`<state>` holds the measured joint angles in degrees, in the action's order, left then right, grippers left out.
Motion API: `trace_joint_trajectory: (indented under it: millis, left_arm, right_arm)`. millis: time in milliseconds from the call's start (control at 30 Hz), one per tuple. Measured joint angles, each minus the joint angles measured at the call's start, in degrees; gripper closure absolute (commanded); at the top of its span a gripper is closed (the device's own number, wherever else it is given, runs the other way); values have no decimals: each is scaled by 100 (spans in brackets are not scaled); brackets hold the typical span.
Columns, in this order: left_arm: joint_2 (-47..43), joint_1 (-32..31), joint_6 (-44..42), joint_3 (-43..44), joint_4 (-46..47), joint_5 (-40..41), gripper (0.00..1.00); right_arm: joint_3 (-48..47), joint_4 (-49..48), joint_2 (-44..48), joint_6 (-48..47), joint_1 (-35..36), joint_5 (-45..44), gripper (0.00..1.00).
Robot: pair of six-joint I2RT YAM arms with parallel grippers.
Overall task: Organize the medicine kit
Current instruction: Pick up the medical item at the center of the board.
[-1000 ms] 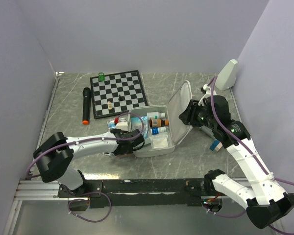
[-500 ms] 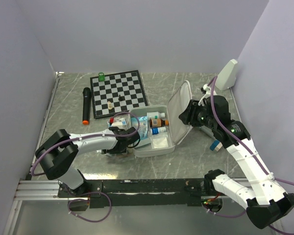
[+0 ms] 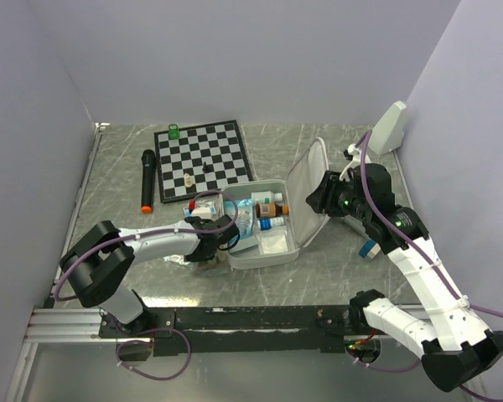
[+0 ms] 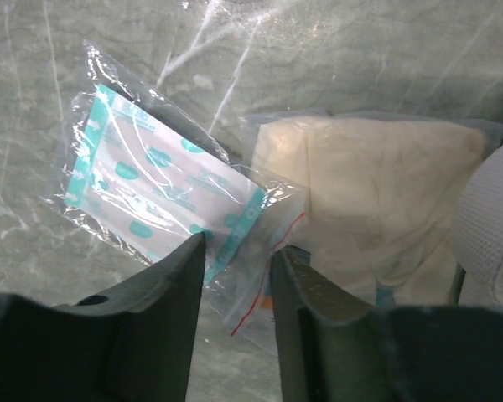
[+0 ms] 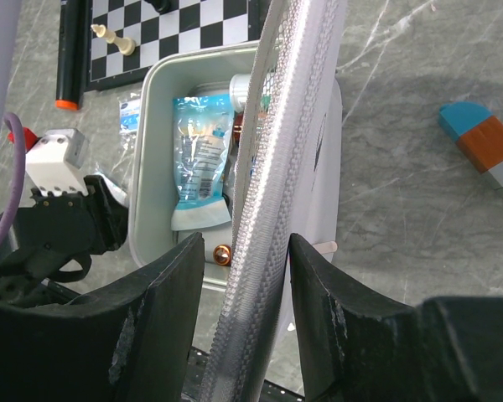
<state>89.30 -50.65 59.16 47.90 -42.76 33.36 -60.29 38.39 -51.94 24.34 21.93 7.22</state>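
1. The medicine kit [image 3: 256, 261] lies open mid-table; its lid [image 3: 306, 188] stands tilted up on the right; the lid's zip rim runs between the fingers of the right gripper [image 5: 245, 243], against one finger with a sliver of gap at the other; whether it is clamped or only bracketed, I cannot tell.
2. The left gripper [image 4: 237, 251] hangs just outside the kit's left wall; its jaws are parted narrowly astride a corner of a clear plaster bag [image 4: 151, 188] lying flat on the table, not pinching it; a cream packet [image 4: 369, 193] lies just beside, the clear edges overlapping.
3. In the right wrist view the lid hides part of the tray; the bottle labels are too small to read.
4. The tray holds a blue pouch [image 5: 197, 151], small bottles [image 3: 271, 209] and a white packet [image 3: 275, 243].
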Motion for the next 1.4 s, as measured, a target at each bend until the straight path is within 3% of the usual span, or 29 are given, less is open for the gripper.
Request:
trace_joint_trajectory:
  millis: [300,433,700,900,1033,1200,1400]
  left_arm:
    - [-4,0,0,-37,177,-61,81]
    - [-35,2,7,-81,201,-63,99]
    - [-308,-4,72,-190,-81,-107,99]
    - [-1296,-151,219,-20,-599,-111,99]
    - [-2151,-221,201,407,-721,-212,99]
    - [-2999,-232,50,1023,-503,-481,99]
    - [-2942,-238,-280,2212,151,-903,99]
  right_arm:
    - [0,0,2,0,0,0,48]
    - [0,2,2,0,0,0,48]
    - [0,2,2,0,0,0,48]
    - [0,2,0,0,0,9,48]
    - [0,2,-2,2,0,37,46]
    - [0,2,-7,11,0,85,37]
    - [-37,22,-79,57,-4,101,30]
